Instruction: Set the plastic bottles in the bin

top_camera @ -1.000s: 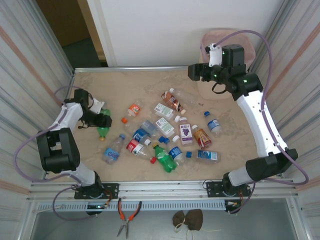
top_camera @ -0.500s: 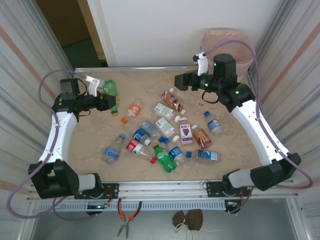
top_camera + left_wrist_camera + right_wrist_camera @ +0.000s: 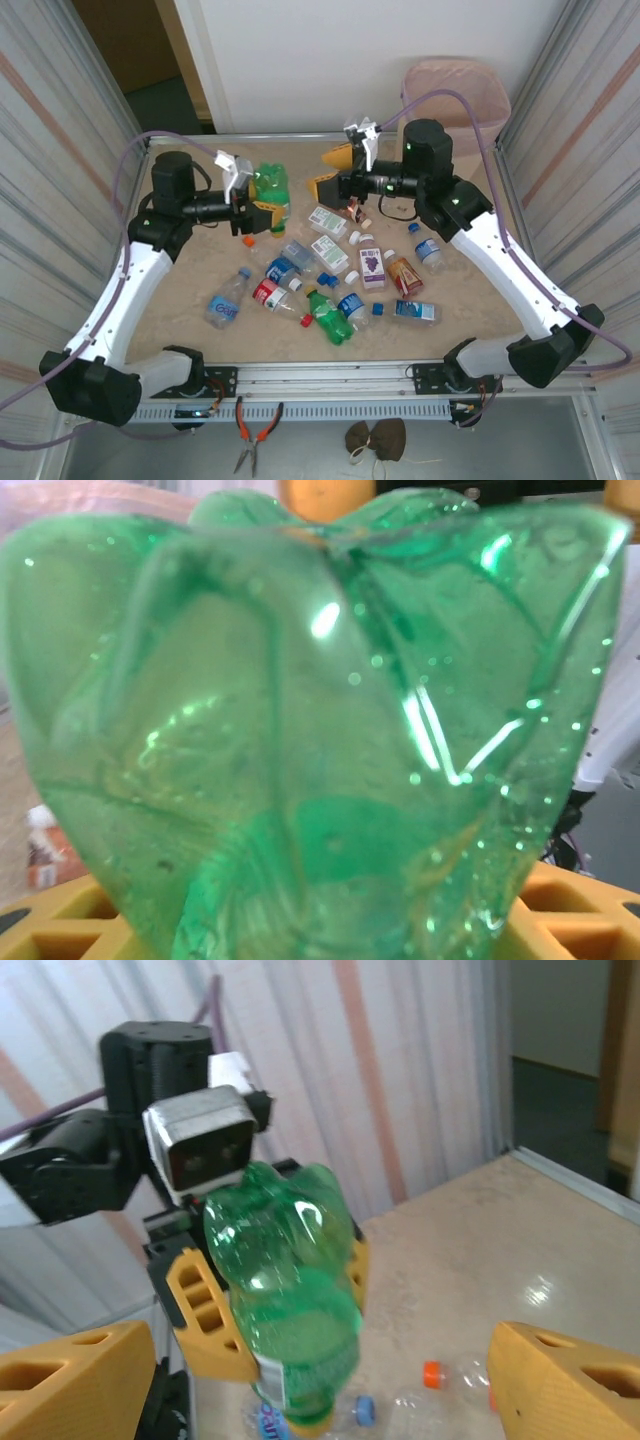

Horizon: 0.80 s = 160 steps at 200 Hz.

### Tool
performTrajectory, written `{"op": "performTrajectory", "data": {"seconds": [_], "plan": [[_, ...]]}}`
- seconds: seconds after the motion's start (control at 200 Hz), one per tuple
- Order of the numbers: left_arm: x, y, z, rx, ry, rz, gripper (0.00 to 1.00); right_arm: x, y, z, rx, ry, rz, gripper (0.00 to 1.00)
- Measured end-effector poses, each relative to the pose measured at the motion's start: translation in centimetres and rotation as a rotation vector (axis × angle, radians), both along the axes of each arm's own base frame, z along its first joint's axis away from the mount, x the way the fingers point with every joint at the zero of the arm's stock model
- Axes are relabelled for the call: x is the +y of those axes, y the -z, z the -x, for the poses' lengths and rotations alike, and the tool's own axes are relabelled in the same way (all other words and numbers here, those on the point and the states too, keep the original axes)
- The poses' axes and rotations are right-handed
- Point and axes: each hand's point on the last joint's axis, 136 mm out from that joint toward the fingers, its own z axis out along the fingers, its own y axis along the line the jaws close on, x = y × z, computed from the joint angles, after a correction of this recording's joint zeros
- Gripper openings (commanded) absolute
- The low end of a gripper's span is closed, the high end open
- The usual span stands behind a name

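The left gripper (image 3: 259, 202) is closed around a green bottle (image 3: 272, 186) and holds it in the air above the far left part of the table (image 3: 200, 275), which has a beige, stone-like surface. This bottle is of thin translucent green plastic. Its bottom, seen very close in the left wrist view, is formed in rounded lobes (image 3: 300, 730) with small drops or specks on the wall, and a pale label band goes around its lower part (image 3: 285, 1385); the writing there is too small to read. The yellow fingers (image 3: 200, 1310) that press it from both sides are of hard plastic with hollow rectangular cells. The right gripper (image 3: 330, 172) is just to the right of the green bottle, not touching it, with its jaws wide apart and nothing between them. The other plastic bottles (image 3: 330, 265) lie scattered in the middle of the table, mostly on their sides: one has a purple label with grapes (image 3: 372, 266), one is clear with a blue label (image 3: 225, 308), and another green one (image 3: 330, 320) lies near the front. No brand can be read. The bin (image 3: 455, 78), beige with a pinkish bag folded over its rim, stands behind the far right corner of the table.
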Motion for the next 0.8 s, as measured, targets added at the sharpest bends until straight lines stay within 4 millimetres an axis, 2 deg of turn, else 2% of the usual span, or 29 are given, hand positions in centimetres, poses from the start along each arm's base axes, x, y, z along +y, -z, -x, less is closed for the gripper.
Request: {"op": "performTrajectory", "data": {"seconds": [0.22,0.351,0.451,0.621,0.802], "plan": [[-3.0,-1.5,2.8,-0.086,0.129,0.014,0.54,1.8,-0.6,3.4,-0.091,-0.133,-0.011,0.89],[-4.1,-2.3,4.3,-0.145,0.186,0.020,0.53,2.4,-0.6,4.6,-0.116,-0.178,-0.010,0.87],[-4.6,-2.5,5.0,-0.171,0.212,0.023,0.54,2.6,-0.6,5.2,-0.137,-0.205,-0.007,0.82],[-4.7,-2.8,5.1,-0.203,0.220,0.026,0.54,3.0,-0.6,6.1,-0.172,-0.238,-0.003,0.73],[-5.0,-3.1,5.5,-0.226,0.242,0.038,0.53,2.7,-0.4,6.4,-0.214,-0.237,0.006,0.65]]}}
